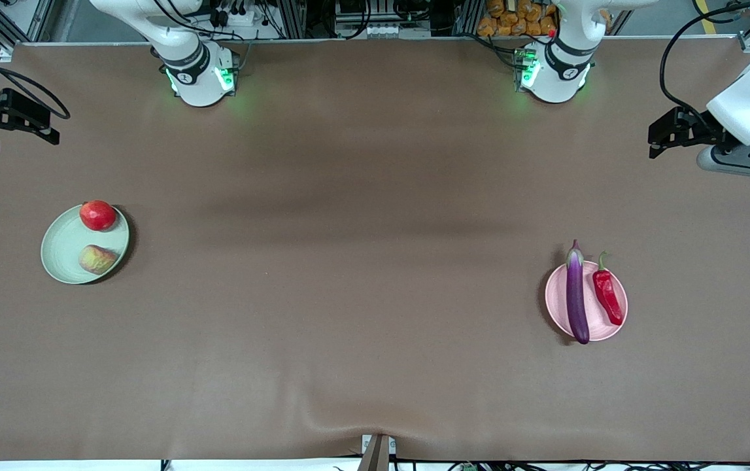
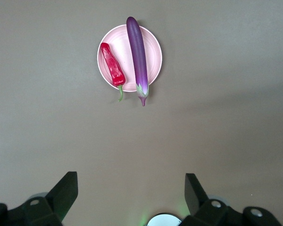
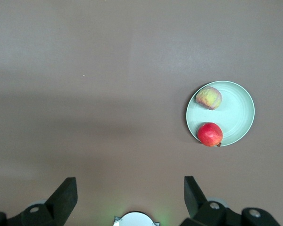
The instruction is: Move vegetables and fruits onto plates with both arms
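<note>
Eggplant [image 1: 577, 299] and chili pepper [image 1: 608, 297] lie side by side on the pink plate [image 1: 554, 307], at four o'clock on the surface [image 1: 361, 275]. Pomegranate [image 1: 98, 215] and yellow-green fruit [image 1: 97, 259] sit on the mint plate [image 1: 61, 248], at nine o'clock. Left claw [image 1: 665, 137] and right claw [image 1: 18, 124] hang wide and empty at the surface's ends. Transfers look done, so you should keep both arms parked clear. No writing readable.

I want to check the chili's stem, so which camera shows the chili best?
The left wrist view: the chili lies whole on the pink plate beside the eggplant, its green stem clear past the rim. The front view shows it too, only smaller. The right wrist view does not show it.
</note>
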You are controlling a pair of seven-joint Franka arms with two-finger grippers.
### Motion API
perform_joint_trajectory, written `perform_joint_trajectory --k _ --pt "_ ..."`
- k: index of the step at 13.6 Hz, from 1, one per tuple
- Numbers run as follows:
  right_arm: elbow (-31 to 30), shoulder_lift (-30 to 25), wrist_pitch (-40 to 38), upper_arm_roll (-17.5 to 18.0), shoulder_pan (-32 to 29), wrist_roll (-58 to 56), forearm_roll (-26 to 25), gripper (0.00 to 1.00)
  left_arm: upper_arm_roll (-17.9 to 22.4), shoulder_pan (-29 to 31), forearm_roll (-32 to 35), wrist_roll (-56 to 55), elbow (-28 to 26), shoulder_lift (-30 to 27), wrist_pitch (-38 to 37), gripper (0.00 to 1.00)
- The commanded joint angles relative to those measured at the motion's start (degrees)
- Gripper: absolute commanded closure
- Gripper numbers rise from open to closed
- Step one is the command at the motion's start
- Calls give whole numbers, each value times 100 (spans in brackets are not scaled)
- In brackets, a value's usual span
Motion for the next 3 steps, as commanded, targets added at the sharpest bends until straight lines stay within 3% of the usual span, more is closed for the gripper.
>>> perform_joint_trajectory --k 1,3 --pt "-127 -129 49 -21 2 8 74 0 -24 50 -95 -43 107 23 30 0" --pt "-127 -129 41 -21 2 8 74 0 -24 50 -121 -78 107 23 30 0"
